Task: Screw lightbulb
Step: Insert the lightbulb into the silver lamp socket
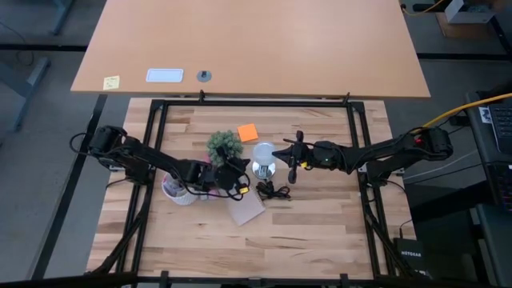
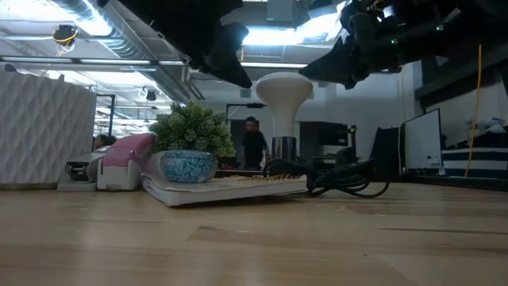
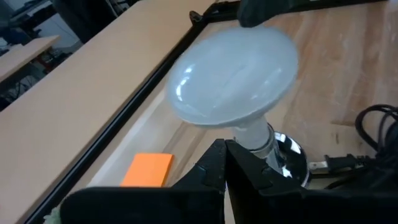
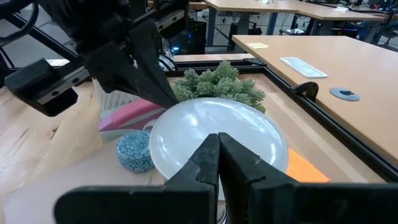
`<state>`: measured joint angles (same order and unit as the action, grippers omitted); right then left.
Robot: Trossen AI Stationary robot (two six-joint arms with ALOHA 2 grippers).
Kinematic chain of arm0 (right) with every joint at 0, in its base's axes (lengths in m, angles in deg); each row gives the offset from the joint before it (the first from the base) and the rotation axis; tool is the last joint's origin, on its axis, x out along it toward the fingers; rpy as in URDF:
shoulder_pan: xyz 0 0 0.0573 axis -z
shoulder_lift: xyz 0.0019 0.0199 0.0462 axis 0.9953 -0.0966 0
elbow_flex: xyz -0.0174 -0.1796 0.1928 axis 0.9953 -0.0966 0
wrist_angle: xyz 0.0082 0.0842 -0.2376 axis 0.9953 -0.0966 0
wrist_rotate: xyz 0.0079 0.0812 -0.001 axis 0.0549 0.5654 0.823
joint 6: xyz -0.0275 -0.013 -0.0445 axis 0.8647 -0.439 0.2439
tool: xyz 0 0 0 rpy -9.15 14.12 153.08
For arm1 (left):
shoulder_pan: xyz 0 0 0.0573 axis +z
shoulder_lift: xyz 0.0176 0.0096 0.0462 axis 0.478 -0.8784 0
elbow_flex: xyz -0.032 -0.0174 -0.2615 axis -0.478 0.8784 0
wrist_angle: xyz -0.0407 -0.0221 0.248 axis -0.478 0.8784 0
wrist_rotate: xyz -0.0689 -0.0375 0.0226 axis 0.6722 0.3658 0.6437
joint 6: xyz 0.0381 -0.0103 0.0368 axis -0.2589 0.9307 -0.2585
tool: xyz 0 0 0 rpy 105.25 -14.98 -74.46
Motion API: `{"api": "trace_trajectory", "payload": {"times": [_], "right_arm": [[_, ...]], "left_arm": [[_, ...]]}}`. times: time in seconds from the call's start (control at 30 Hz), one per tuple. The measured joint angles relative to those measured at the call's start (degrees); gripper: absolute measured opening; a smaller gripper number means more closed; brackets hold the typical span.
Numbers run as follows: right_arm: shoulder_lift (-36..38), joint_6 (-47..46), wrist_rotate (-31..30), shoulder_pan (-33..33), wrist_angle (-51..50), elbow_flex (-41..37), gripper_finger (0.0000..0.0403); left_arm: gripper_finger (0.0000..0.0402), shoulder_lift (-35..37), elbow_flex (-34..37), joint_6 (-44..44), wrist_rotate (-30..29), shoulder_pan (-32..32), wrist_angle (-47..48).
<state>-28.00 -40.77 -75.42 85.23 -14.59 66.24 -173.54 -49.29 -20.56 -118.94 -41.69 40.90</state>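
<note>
**Bulb seated upright in its socket, both arms drawn close around it**

We see the lightbulb (image 1: 263, 152) standing upright at the middle of the wooden surface (image 1: 320, 232), its grey neck down in the shiny silver socket disc (image 3: 287, 159). The left gripper (image 1: 237, 170) sits just left of it, jaws clenched on nothing we can make out. The right gripper (image 1: 282, 155) sits just right of it, jaws likewise pressed together and empty.

We judge the screwing step to be in hand or close to its end: the bulb stands on its own with neither arm grasping it. Whether it is fully threaded we cannot tell. Any further turn would call for one pair of jaws to release wide enough to take the globe or neck, while the socket is kept from spinning.

The low view shows the bulb's profile rising above a book (image 2: 226, 189) and the black cord (image 2: 349, 179), with a small potted plant (image 2: 190, 143) to its left; it also shows the socket. The left wrist view gives the socket and an orange sticky note (image 3: 149, 169) beyond. The high and low views place both arms.
</note>
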Motion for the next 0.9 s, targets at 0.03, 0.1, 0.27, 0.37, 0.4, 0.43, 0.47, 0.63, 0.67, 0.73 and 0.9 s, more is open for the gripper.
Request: {"api": "trace_trajectory", "payload": {"times": [0.03,0.1,0.27,0.37,0.4,0.43,0.47,0.63,0.67,0.73,0.9], "right_arm": [[0.0,0.0,0.0,0.0,0.3,0.0,0.0012],[0.0,0.0,0.0,0.0,0.6,0.0,0.0012],[0.0,0.0,0.0,0.0,0.6,0.0,0.0012],[0.0,0.0,0.0,0.0,0.9,0.0,0.0012],[0.0,0.0,0.0,0.0,1.1,0.0,0.0012],[0.0,0.1,0.0,0.0,1.5,0.0,0.0012],[0.0,0.2,-0.5,0.0,1.7,0.0,0.0012],[0.5,4.5,-6.0,0.0,3.7,0.0,0.0012],[0.5,4.7,-7.3,0.0,4.2,0.0,0.0012],[0.5,4.7,-9.5,0.0,4.4,0.0,0.0012],[0.5,4.5,-10.6,0.0,2.9,0.0,0.0012]], "left_arm": [[0.0,0.1,0.0,0.0,-0.1,0.0,-0.1],[0.0,0.4,0.0,0.0,-0.4,0.0,-0.1],[0.0,1.2,0.0,-0.2,-1.0,0.0,-0.1],[0.0,1.8,0.0,-0.2,-1.1,0.0,-0.2],[0.0,2.0,0.0,-0.2,-1.1,0.0,-0.2],[0.0,2.0,0.0,-0.2,-1.1,0.0,-0.3],[0.0,2.0,0.0,-0.2,-1.1,0.0,-0.5],[0.0,2.0,0.0,-0.2,1.6,-0.3,-1.9],[0.0,2.0,0.0,-0.2,2.8,-0.3,-1.9],[0.0,2.0,0.0,-0.2,4.9,-0.3,-1.9],[0.0,2.0,0.0,-0.4,8.7,-0.3,-4.5]]}}
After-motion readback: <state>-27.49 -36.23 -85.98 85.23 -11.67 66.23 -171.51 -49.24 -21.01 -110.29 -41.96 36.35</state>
